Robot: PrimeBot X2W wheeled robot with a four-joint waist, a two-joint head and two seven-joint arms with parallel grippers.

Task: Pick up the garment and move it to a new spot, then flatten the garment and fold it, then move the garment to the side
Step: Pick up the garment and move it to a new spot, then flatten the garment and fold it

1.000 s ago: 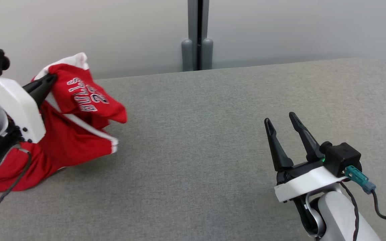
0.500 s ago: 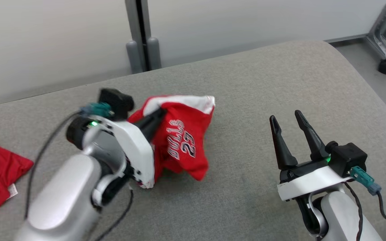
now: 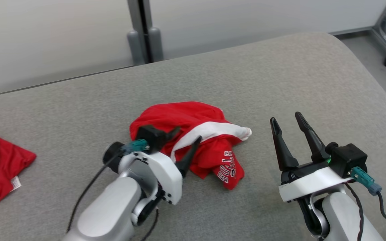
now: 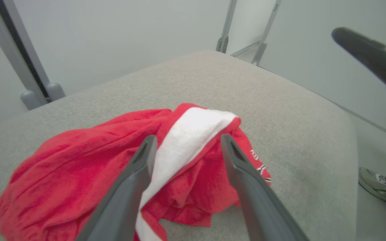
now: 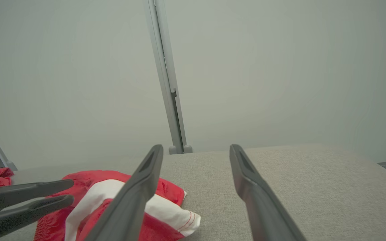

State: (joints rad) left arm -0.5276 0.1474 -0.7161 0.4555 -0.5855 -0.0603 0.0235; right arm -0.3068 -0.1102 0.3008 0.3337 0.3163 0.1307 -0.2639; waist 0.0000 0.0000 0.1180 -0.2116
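Garment (image 3: pixel 193 124) crumpled — lettering partly folded under.

The garment (image 3: pixel 193 120) at frame centre is soft, matt red cloth with a white band. The tabletop (image 3: pixel 280 77) is rough, woven grey fabric. Both tools' fingers (image 3: pixel 281 147) look matt dark plastic.

L gripper (image 3: pixel 186 140) jaws now spread, red garment (image 3: pixel 193 140) let go, crumpled on bench (image 3: pixel 280 77) mid, no longer held up.
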